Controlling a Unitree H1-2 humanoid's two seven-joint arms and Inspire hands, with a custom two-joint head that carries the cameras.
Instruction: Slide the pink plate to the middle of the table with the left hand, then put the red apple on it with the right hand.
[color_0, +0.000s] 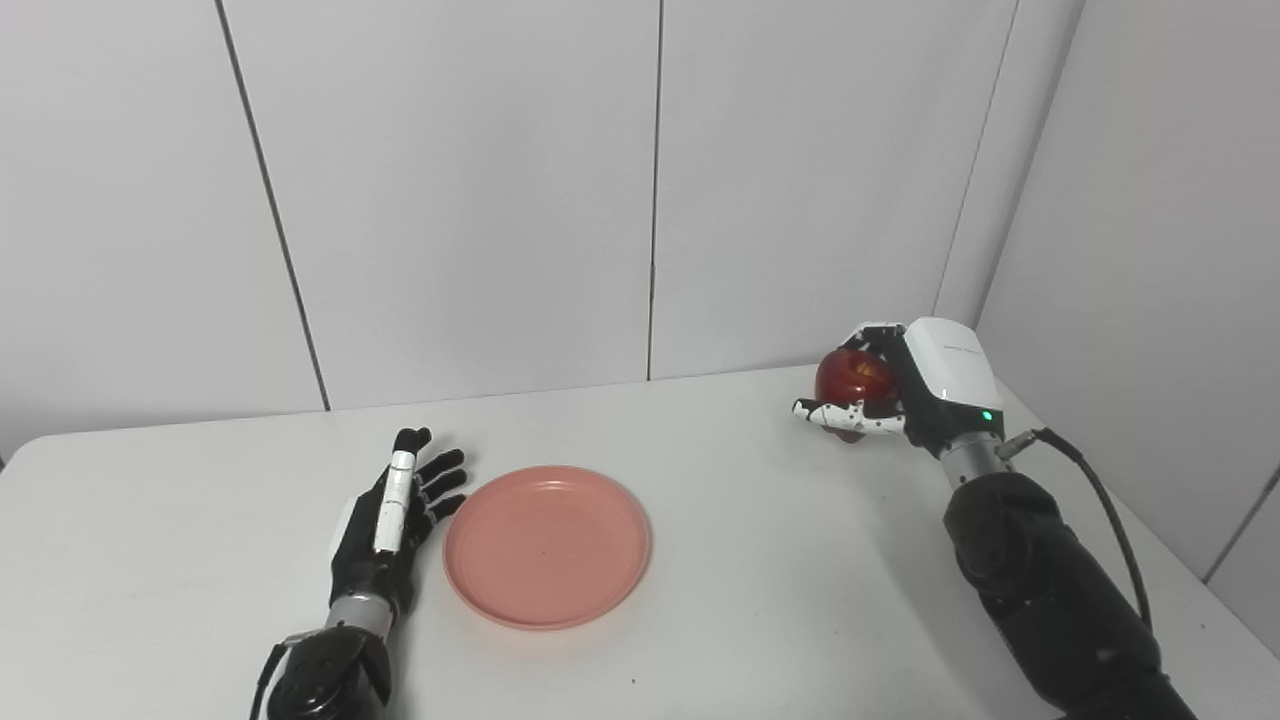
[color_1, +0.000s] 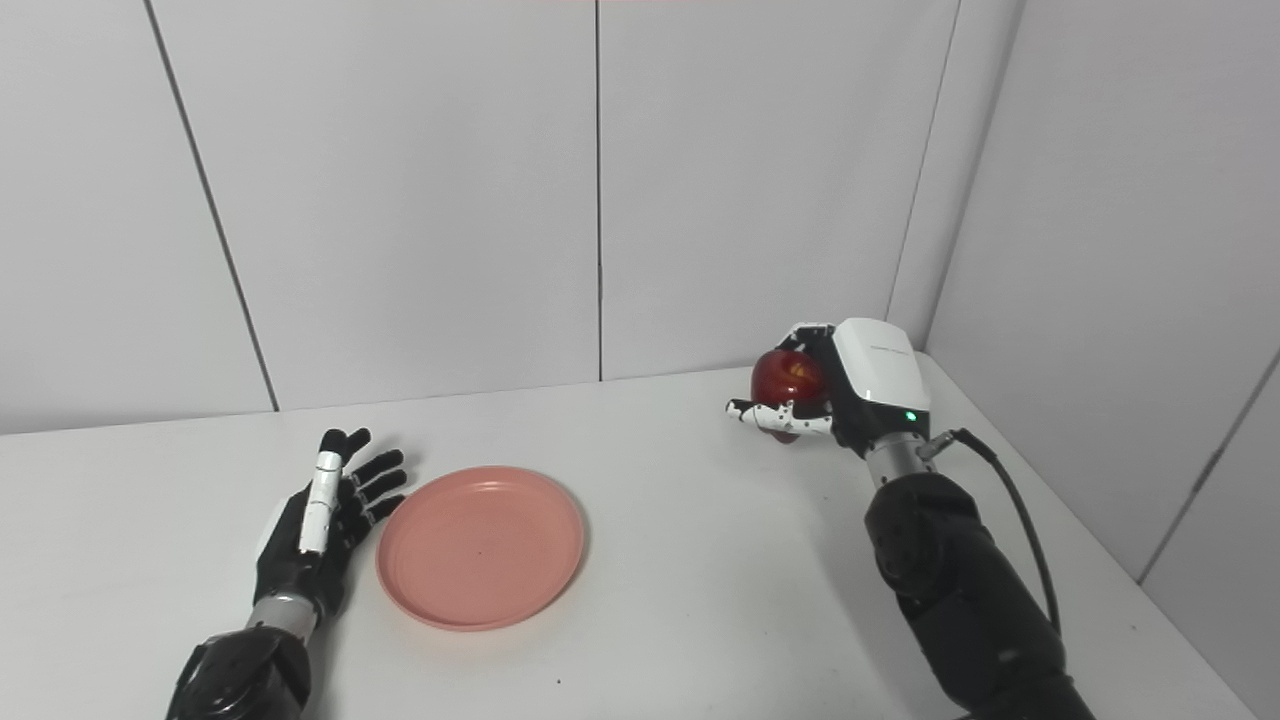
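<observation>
Left eye view shows the pink plate lying flat on the white counter, a bit left of the middle and closer to the front edge. The left hand lies just beside the plate's left rim with its fingers spread wide, holding nothing. The right hand is up above the counter near the back right corner, and its fingers are wrapped around the red apple. So the plate-sliding part looks done, and the apple step is on. Next, I think the right hand must carry the apple left and toward the front, lower it onto the plate, then let go gently so it does not roll.
</observation>
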